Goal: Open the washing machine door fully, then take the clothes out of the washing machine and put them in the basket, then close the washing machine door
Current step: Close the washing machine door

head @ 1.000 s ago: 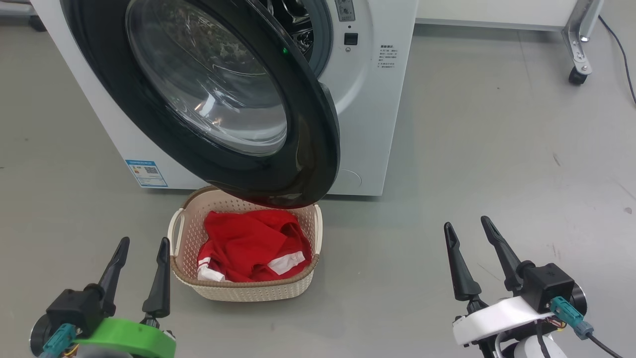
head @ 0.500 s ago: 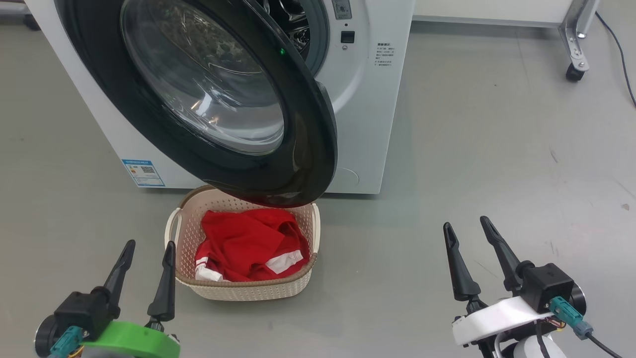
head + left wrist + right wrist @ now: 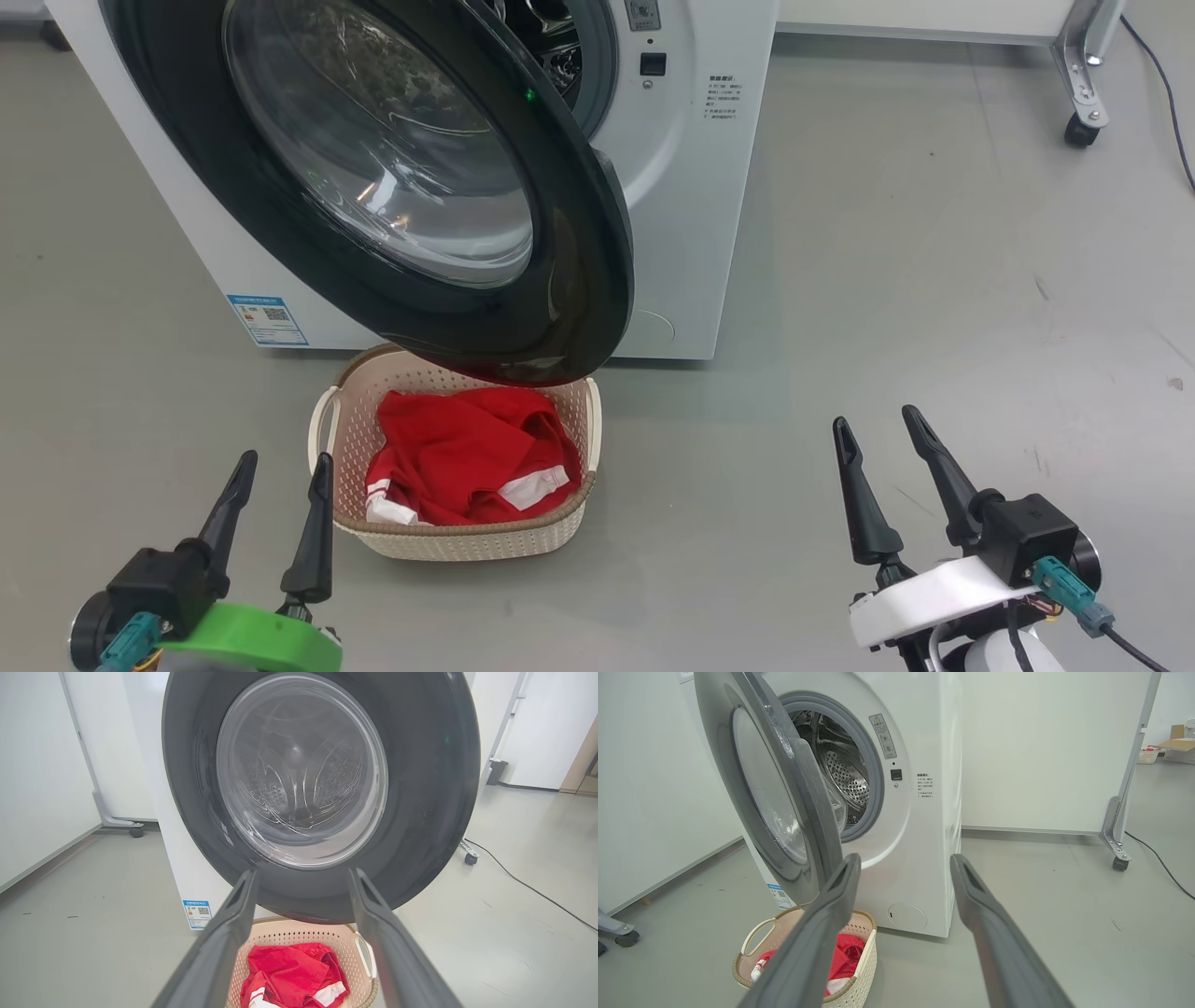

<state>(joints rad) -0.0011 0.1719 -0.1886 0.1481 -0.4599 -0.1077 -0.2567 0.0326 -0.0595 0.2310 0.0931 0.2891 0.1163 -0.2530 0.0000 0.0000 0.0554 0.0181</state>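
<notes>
— On the floor (image 3: 887, 280) ahead of us sits the basket (image 3: 467, 530), just beside the left claw (image 3: 286, 458) and well apart from the right claw (image 3: 876, 419); both claws stand with fingers spread wide, empty, touching nothing.
— We agree; the clothes (image 3: 457, 457) lie inside that basket, and in the left wrist view we see them low between the left claw's fingers (image 3: 224, 952).
— What writing can we read?
— Very little; the blue sticker (image 3: 266, 320) low on the washing machine (image 3: 681, 233) carries a small square code, but its print is too small for us; the dark block of text (image 3: 721, 98) right of the opening and the grey label (image 3: 882, 735) above it are just as illegible.
— How do the task's things look?
— The clothes are a crumpled red garment with white bands at the near side; the basket is cream, perforated, brown-rimmed; the washing machine door (image 3: 579, 308) is glossy black with a bulging clear bowl, swung out toward us, its lower edge overhanging the basket's far rim; beside it in the right wrist view we see the grey rubber ring (image 3: 873, 788) and the perforated steel drum (image 3: 845, 774).
</notes>
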